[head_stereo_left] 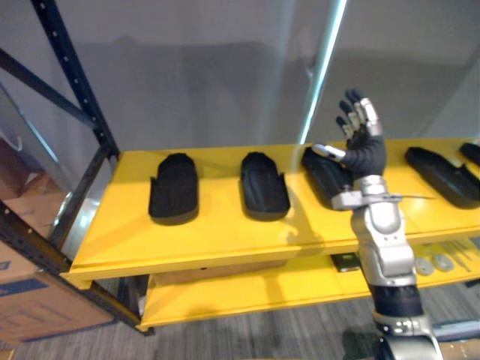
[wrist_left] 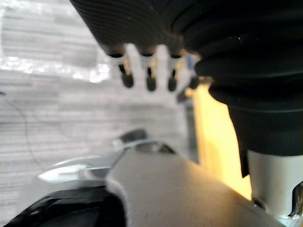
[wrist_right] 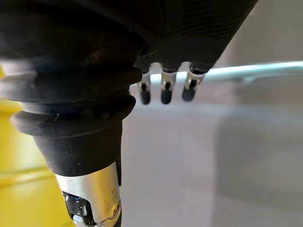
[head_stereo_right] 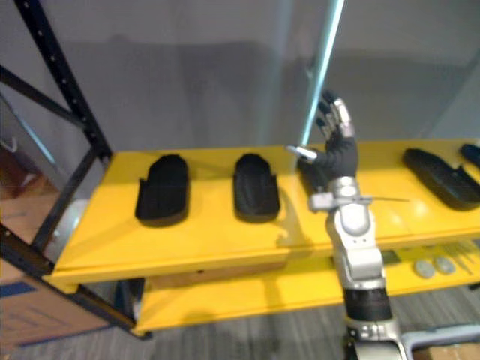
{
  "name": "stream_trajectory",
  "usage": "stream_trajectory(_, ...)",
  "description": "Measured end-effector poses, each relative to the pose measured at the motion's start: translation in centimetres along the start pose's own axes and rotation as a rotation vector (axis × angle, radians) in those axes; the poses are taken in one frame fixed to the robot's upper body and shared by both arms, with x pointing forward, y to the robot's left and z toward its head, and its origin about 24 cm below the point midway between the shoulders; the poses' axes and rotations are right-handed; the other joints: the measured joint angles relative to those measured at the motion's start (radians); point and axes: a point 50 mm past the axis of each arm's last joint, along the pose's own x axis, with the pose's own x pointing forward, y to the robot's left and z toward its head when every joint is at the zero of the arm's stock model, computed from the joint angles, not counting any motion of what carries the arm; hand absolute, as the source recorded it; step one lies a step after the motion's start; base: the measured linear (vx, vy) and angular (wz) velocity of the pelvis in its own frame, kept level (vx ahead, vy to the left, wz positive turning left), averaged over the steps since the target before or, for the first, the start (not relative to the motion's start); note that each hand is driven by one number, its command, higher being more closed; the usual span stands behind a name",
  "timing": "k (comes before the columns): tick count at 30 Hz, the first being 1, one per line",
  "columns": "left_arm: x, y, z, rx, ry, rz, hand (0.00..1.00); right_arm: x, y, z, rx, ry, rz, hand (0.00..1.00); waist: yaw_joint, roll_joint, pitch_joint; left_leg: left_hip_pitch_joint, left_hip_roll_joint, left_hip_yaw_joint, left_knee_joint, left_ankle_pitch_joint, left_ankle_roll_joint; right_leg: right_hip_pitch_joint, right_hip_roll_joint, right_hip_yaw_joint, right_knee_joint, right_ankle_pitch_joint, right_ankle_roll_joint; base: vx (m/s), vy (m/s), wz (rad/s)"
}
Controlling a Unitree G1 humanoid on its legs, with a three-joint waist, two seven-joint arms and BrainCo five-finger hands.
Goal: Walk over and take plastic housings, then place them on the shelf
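Several black plastic housings lie in a row on the yellow shelf: one at the left, one in the middle, one partly behind my right hand, and one further right. My right hand is raised over the shelf, just in front of that third housing, with its fingers straight and nothing in it. In the left wrist view my left hand hangs low beside the shelf's yellow edge, its fingers relaxed and empty.
A dark rack upright and its brace frame the shelf's left end. Cardboard boxes stand at the lower left. The lower yellow shelf carries small round parts. A silver pole rises behind, against a grey wall.
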Motion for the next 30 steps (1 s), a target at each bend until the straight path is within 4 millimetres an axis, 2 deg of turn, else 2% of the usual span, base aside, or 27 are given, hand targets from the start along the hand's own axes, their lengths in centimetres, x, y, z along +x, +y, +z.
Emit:
stream_trajectory(3,0.1,-0.5,0.6,0.015,-0.017,-0.018,0.0,1.2,0.1,-1.4,-0.108,0.106,-0.051,0.0,0.02,0.008,0.022,-0.003,0.003,-0.006,0.0,0.002,0.0,0.003,0.003,-0.005,-0.003,0.002,0.003,0.0,-0.009,0.07)
stream_trajectory(5,0.1,-0.6,0.8,0.007,-0.023,-0.022,0.0,1.7,-0.6,-3.0,-0.201,0.189,-0.145,0.0,0.027,0.011,0.029,-0.004,0.0,-0.015,0.0,0.003,0.0,0.017,0.0,-0.017,-0.011,0.011,0.017,0.02,-0.001,0.12)
stream_trajectory(7,0.1,-0.6,1.0,0.001,-0.032,-0.025,0.0,2.0,-1.4,-3.3,-0.225,0.2,-0.226,0.0,0.028,0.016,0.046,-0.004,-0.003,-0.038,0.0,0.005,0.002,0.035,-0.002,-0.041,-0.02,0.012,0.019,0.01,0.001,0.26)
stream_trajectory(10,0.1,-1.0,1.5,-0.007,-0.058,-0.037,0.0,3.0,-2.1,-2.4,-0.249,0.17,-0.311,0.0,0.036,0.032,0.068,-0.018,-0.004,-0.053,0.0,0.009,0.003,0.035,-0.002,-0.056,-0.03,0.011,0.018,-0.01,0.003,0.16)
stream_trajectory(11,0.0,-1.2,1.8,-0.011,-0.074,-0.045,0.0,3.4,-2.4,-2.0,-0.258,0.155,-0.338,0.0,0.047,0.04,0.08,-0.018,-0.004,-0.054,0.0,0.009,0.003,0.035,-0.002,-0.057,-0.03,0.01,0.016,-0.01,0.004,0.08)
stream_trajectory(15,0.0,-1.6,2.4,-0.02,-0.1,-0.063,0.0,4.5,-2.6,-1.0,-0.279,0.139,-0.37,0.0,0.054,0.056,0.106,-0.039,-0.005,-0.071,0.0,0.012,0.002,0.032,-0.002,-0.076,-0.042,0.011,0.018,0.01,0.0,0.13)
stream_trajectory(19,0.0,-1.6,3.0,-0.025,-0.121,-0.076,0.0,5.0,-3.1,-1.2,-0.304,0.163,-0.378,0.0,0.064,0.053,0.114,-0.066,-0.009,-0.087,0.001,0.014,0.003,0.023,-0.002,-0.093,-0.048,0.018,0.027,0.04,-0.001,0.14)
stream_trajectory(21,0.1,-1.7,3.5,-0.032,-0.132,-0.078,0.0,5.5,-3.3,-0.9,-0.301,0.158,-0.374,0.0,0.077,0.055,0.122,-0.073,-0.011,-0.09,0.004,0.017,0.007,0.02,-0.004,-0.095,-0.05,0.023,0.032,0.07,-0.005,0.05)
stream_trajectory(26,0.1,-1.9,4.3,-0.042,-0.159,-0.082,0.0,6.6,-3.2,0.5,-0.278,0.144,-0.364,0.0,0.077,0.061,0.156,-0.08,-0.013,-0.105,0.006,0.018,0.008,0.022,-0.004,-0.111,-0.05,0.023,0.032,0.03,-0.005,0.07)
stream_trajectory(30,0.1,-1.9,4.6,-0.051,-0.165,-0.079,0.0,6.7,-4.0,-0.8,-0.306,0.25,-0.402,0.0,0.082,0.062,0.164,-0.087,-0.012,-0.11,0.005,0.02,0.01,0.015,-0.003,-0.112,-0.045,0.022,0.032,0.0,0.001,0.03)
